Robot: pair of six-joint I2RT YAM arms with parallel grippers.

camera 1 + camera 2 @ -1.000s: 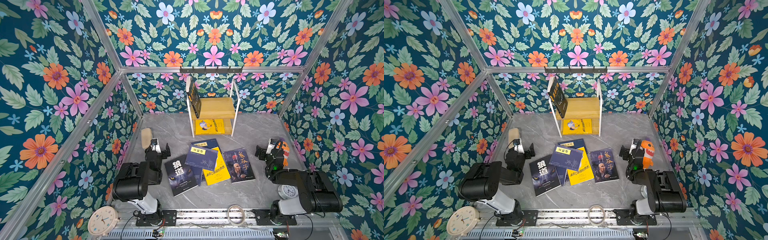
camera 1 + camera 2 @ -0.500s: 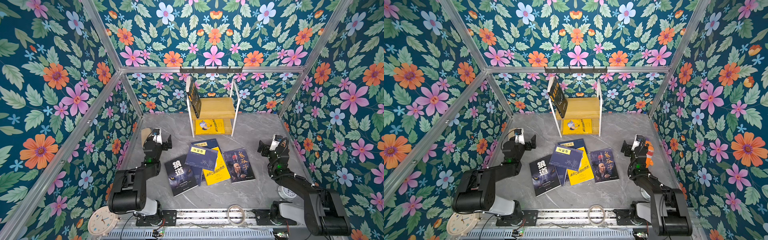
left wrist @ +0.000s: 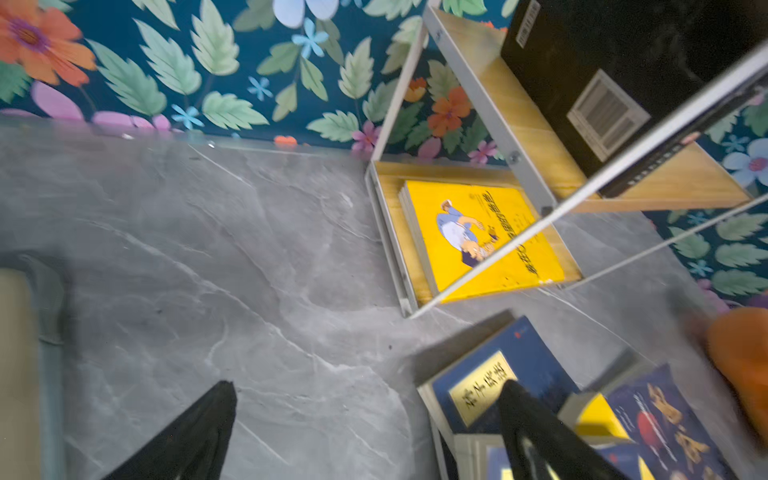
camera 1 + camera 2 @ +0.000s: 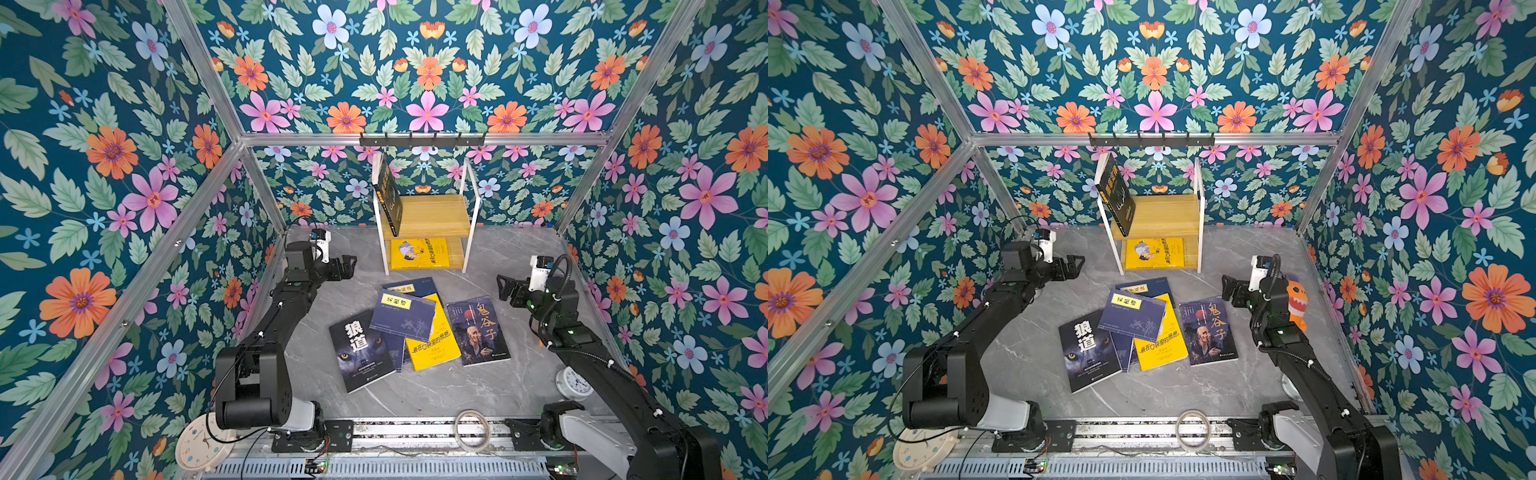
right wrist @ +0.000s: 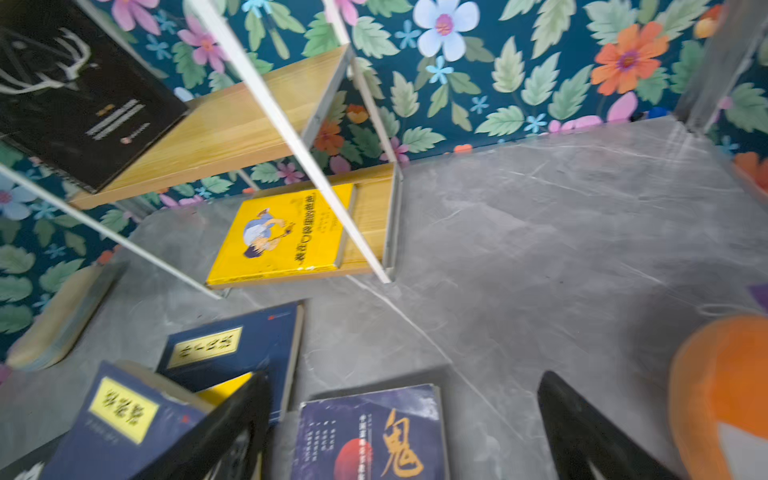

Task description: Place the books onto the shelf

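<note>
Books (image 4: 405, 320) lay in a loose, overlapping pile on the grey marbled floor (image 4: 324, 320) just in front of the shelf (image 4: 436, 212), and none was held. Topmost was a navy book with a yellow label (image 4: 1133, 313). It rested over a second navy book (image 4: 411, 286), the one nearest the shelf, and over a yellow book (image 4: 432, 347). A wolf-face book (image 4: 359, 351) lay at the pile's left end. An old-man portrait book (image 4: 478, 330) lay at the right end, just beside the yellow one.

The shelf stood against the flowered back wall. A yellow cartoon-boy book (image 4: 419, 252) lay flat on its lower board. A black book (image 4: 388, 195) stood tilted on its upper board, leaning against the shelf's left frame.

In both top views the left gripper (image 4: 349, 266) hung above the floor, left of the shelf's front-left leg, its jaws spread wide with nothing between them. The right gripper (image 4: 502, 287) hung right of the shelf and further forward, near the old-man portrait book, also gaping wide and empty. In the right wrist view its fingers (image 5: 232, 419) framed that book's cover. An orange plush toy (image 4: 1296, 299) sat beyond the right arm, further right of the shelf. A roll of tape (image 4: 471, 428) lay well in front of the shelf, past the pile.
</note>
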